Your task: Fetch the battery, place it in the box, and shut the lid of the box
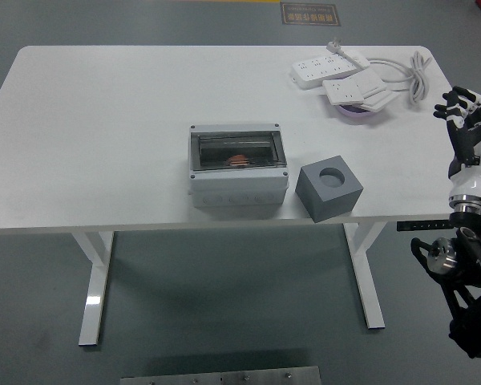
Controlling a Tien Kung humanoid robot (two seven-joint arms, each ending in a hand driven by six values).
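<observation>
A grey box (237, 170) sits near the table's front edge, its clear lid down. Through the lid an orange battery (238, 161) shows inside. My right hand (462, 108) hangs at the picture's right edge, over the table's right edge, far from the box. Its fingers are loosely curled and hold nothing. My left arm is out of view.
A grey cube with a round hole (329, 190) stands right of the box, at the table's (104, 120) front edge. White power strips (337, 68) with a coiled cable (413, 72) and a purple-rimmed dish (354, 112) lie at the back right.
</observation>
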